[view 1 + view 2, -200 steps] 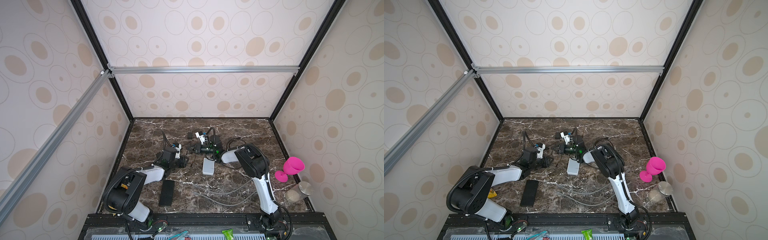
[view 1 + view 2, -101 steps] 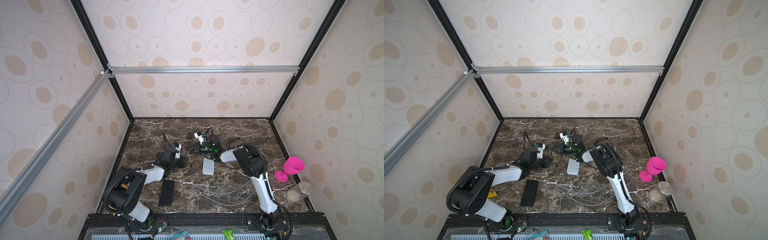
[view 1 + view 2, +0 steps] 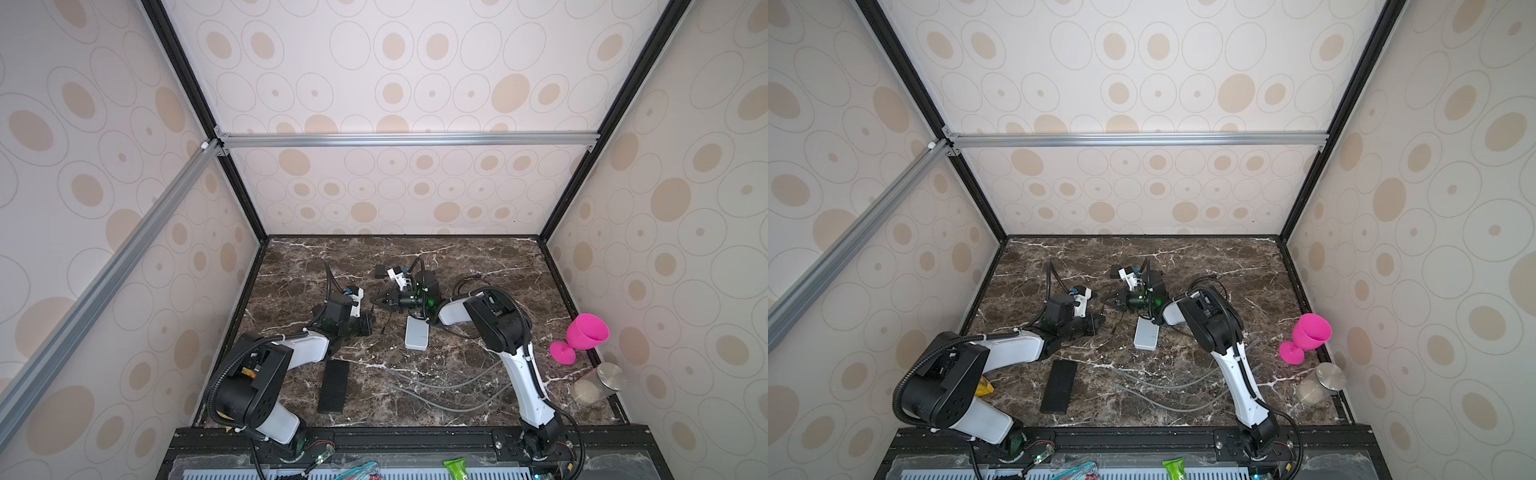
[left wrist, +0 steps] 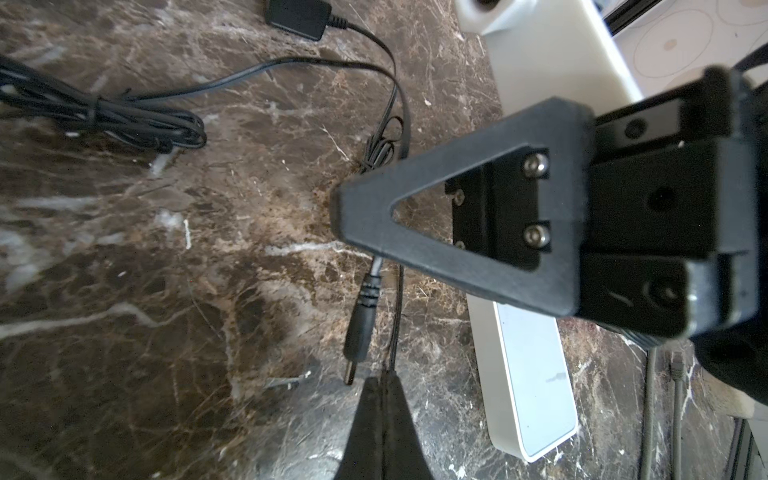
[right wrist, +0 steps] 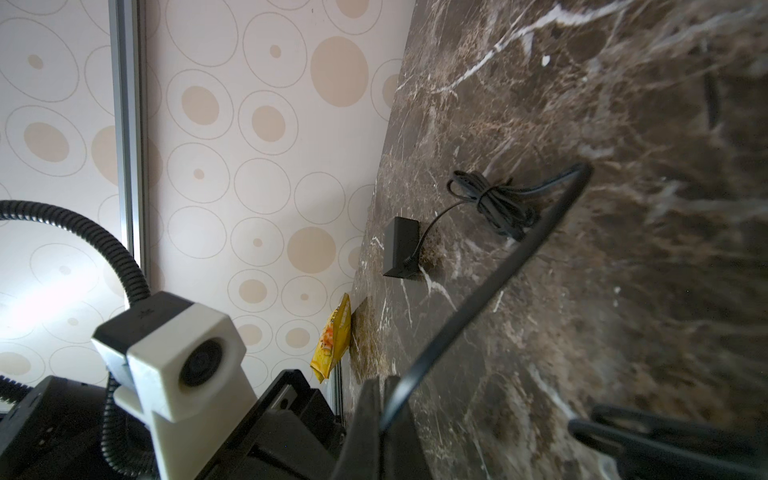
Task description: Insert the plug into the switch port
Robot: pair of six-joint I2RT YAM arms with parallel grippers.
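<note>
The black barrel plug hangs tip-down just above the marble, beside my left gripper's tips. My left gripper is shut, with the thin black cable running into its tips. My right gripper is shut on the same cable higher up; one of its fingers shows above the plug. The white switch lies flat just to the side, and its port does not show. In both top views the two grippers meet left of the switch.
The cable's coiled bundle and black adapter lie on the marble behind. A black block and grey cables lie nearer the front. A pink goblet and a jar stand at the right edge.
My left gripper's jaws have closed onto the cable. The right arm has shifted slightly left, still holding the cable.
</note>
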